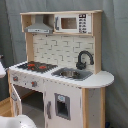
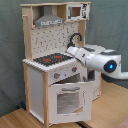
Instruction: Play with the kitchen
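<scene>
At the middle of both exterior views stands the kitchen point(image 1: 57, 70) point(image 2: 55, 62), upright on a wood floor point(image 2: 20, 119) against a grey curtain point(image 1: 115, 45). In the second exterior view its oven door point(image 2: 69, 101) hangs ajar, swung out toward 5 o'clock, so one piece of play looks already done. The stovetop point(image 2: 51, 60), the knobs point(image 2: 64, 73) below it, the black faucet point(image 1: 84, 59), the sink point(image 1: 71, 74) and the microwave point(image 1: 72, 23) up at 12 o'clock all look untouched, as far as these views tell; plenty is left to try.

The arm point(image 2: 97, 60) comes in from 3 o'clock in the second exterior view, its white body stretched across the counter's right end with a blue light glowing on it. Its tip sits above the back right of the stovetop near the faucet, but the gripper itself is hidden behind the arm's bulk (I cannot tell whether it is spread or closed, nor whether it has hold of anything).

In the first exterior view the same oven door point(image 1: 16, 100) shows open at 8 o'clock, and a white rounded shape point(image 1: 14, 121) fills the 7 o'clock corner. The open oven door juts into the space in front of the kitchen, so I judge any low reach toward the front would have to clear it. The grey hood point(image 1: 39, 26) overhangs the burners, leaving limited room above.
</scene>
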You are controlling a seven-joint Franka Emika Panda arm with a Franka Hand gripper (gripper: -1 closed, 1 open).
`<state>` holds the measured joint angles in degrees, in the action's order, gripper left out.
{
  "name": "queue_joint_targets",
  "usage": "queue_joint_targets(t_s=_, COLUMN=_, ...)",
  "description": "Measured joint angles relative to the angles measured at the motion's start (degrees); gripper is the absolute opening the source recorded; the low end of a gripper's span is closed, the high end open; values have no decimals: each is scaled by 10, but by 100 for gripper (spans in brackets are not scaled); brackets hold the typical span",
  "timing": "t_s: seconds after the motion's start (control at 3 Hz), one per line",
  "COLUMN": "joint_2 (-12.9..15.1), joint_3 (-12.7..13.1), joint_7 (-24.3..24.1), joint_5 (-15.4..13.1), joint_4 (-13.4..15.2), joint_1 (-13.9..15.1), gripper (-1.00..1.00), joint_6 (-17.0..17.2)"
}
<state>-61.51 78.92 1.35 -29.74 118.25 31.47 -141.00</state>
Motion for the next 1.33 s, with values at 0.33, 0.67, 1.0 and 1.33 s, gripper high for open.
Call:
queue_joint_targets(t_s=0.33, joint_2=29, joint_3=-15, joint_7=39, joint_5=4, joint_4=0, joint_1=-12, gripper=100, joint_6=28)
queue_joint_targets(t_s=0.67, joint_2=67, joint_3=-34, joint_7=82, joint_5=8, joint_4=1, joint_1=-24, gripper=100, joint_6=67)
queue_joint_targets(t_s=1.0, joint_2=108, joint_3=-46, joint_7=118, joint_5=16, joint_4=5, joint_1=-32, gripper=100, joint_6=109)
queue_joint_targets(t_s=1.33, joint_2=149, joint_3=-50, joint_7=141, joint_5=28, joint_4=13, joint_1=-36, gripper=100, joint_6=139)
